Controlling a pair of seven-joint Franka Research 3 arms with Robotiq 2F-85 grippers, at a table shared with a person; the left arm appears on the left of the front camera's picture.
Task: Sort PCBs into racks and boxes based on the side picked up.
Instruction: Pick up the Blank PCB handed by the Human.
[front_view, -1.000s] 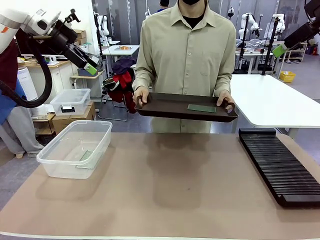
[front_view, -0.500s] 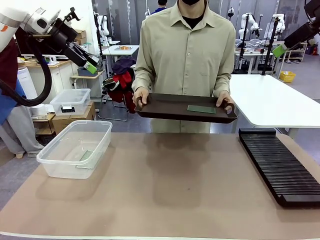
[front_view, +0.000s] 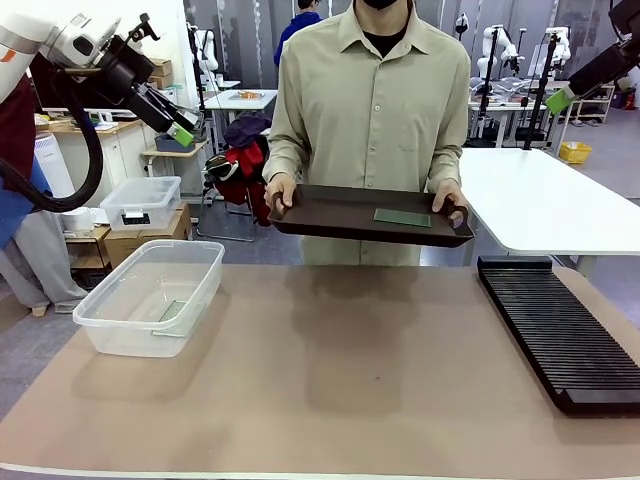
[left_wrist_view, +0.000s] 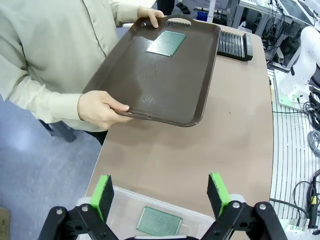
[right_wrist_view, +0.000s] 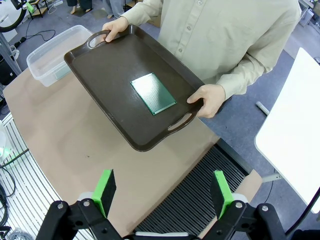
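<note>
Tray (front_view: 340, 212): unchanged, held up by the person (front_view: 375, 100), PCB (front_view: 403, 217) at its 3 o'clock. Left gripper (left_wrist_view: 160, 179), right gripper (right_wrist_view: 163, 176): jaws kept spread (pick not begun).

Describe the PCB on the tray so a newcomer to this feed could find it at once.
Find the person at the far side of the table, holding up a dark brown tray. A flat green PCB lies on it, toward the robot's right end, with nothing else on the tray. The other green board lies inside the clear tub at the robot's left.
</note>
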